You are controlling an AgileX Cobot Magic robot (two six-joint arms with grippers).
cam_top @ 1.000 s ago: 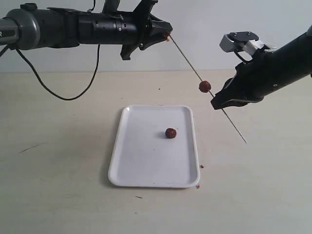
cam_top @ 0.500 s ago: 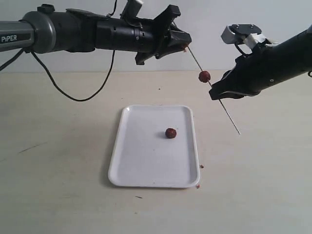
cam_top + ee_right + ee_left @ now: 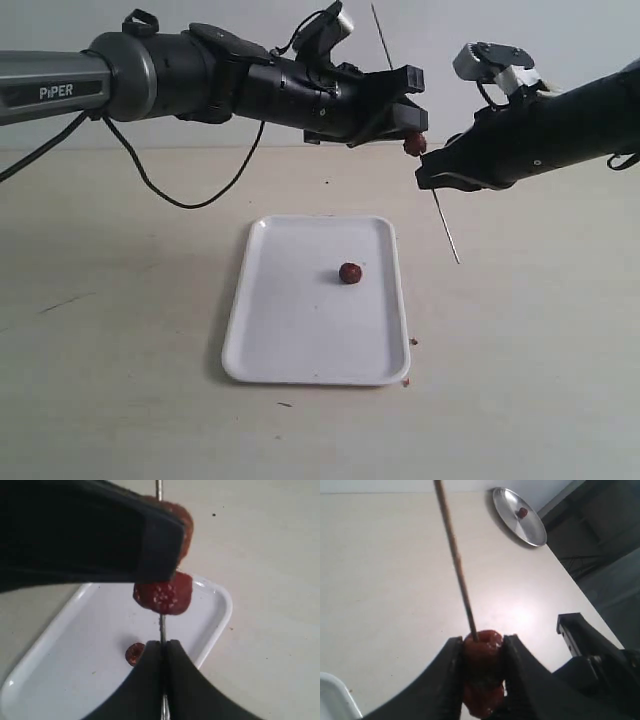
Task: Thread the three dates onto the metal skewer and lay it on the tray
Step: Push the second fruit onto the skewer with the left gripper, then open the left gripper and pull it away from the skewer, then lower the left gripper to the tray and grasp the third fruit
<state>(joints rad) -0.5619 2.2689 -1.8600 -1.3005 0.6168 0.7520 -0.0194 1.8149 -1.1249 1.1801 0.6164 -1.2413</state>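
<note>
The left arm's fingers [image 3: 451, 660] are clenched on a date [image 3: 482, 647] speared on the metal skewer [image 3: 455, 560]. A second date [image 3: 163, 594] sits just under it on the rod. The right arm's fingers [image 3: 150, 660] pinch the skewer below both, holding it aloft in the upper middle of the exterior view. The third date [image 3: 350, 272] lies on the white tray [image 3: 290, 340], centre frame. Threading looks two-thirds done. Next, I'd say, the left fingers must let go and fetch that last date.
</note>
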